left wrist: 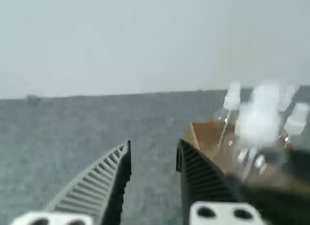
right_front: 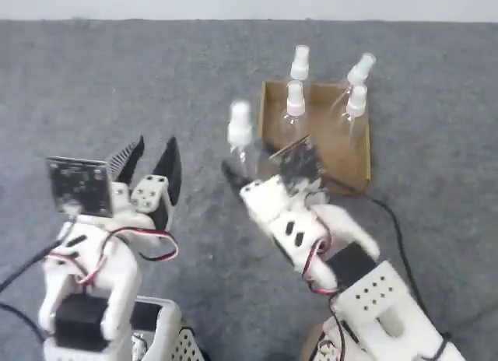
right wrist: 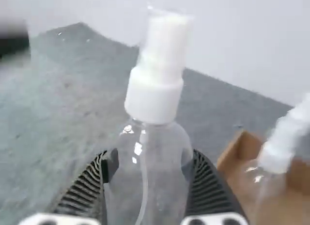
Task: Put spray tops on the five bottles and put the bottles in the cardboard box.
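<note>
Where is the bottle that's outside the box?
In the high view the bottle is clamped in the right gripper, just left of the cardboard box.

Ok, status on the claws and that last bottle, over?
Right claw shut on fifth bottle, just short of cardboard box. Left claw open, empty. Four topped bottles inside.

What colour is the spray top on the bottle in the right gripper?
White spray top, clear bottle; best seen in the right wrist view.
</note>
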`<state>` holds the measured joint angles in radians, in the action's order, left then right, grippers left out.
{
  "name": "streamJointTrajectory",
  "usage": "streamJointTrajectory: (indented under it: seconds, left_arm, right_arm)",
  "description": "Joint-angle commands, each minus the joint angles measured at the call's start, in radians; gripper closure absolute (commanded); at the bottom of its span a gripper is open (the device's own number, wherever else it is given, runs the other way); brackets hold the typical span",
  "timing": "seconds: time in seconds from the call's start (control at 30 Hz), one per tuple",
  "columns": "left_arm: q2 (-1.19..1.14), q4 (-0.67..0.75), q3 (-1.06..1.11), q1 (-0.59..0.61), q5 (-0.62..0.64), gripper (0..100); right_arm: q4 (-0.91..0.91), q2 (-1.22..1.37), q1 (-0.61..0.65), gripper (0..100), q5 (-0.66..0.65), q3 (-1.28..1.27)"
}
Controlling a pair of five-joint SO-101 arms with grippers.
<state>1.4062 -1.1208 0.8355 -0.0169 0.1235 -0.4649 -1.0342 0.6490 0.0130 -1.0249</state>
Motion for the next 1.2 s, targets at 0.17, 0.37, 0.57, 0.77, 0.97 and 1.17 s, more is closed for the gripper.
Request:
streamJointTrajectory:
  seconds: [0.17, 0.37, 0.57, 0.77, 0.97, 1.17]
  left_arm:
    - [0.245, 0.098, 0.361, -0.249, -0.071, 72]
    - [0.313, 0.127, 0.453, -0.250, -0.075, 72]
    - [0.313, 0.192, 0.515, -0.250, -0.077, 72]
    - [0.313, 0.190, 0.518, -0.250, -0.077, 72]
    - [0.313, 0.186, 0.518, -0.250, -0.077, 72]
    - [0.315, 0.184, 0.518, -0.253, -0.077, 72]
  right_arm:
    - [-0.114, 0.248, -0.054, 99.2, 0.012, 0.368]
    - [-0.157, 0.423, 0.013, 99.2, 0.014, 0.479]
    - [-0.312, 0.387, 0.082, 99.2, 0.008, 0.546]
    - [-0.432, 0.292, 0.082, 99.2, 0.008, 0.549]
    - [-0.475, 0.242, 0.081, 99.2, 0.008, 0.549]
    - [-0.481, 0.242, 0.070, 99.2, 0.003, 0.549]
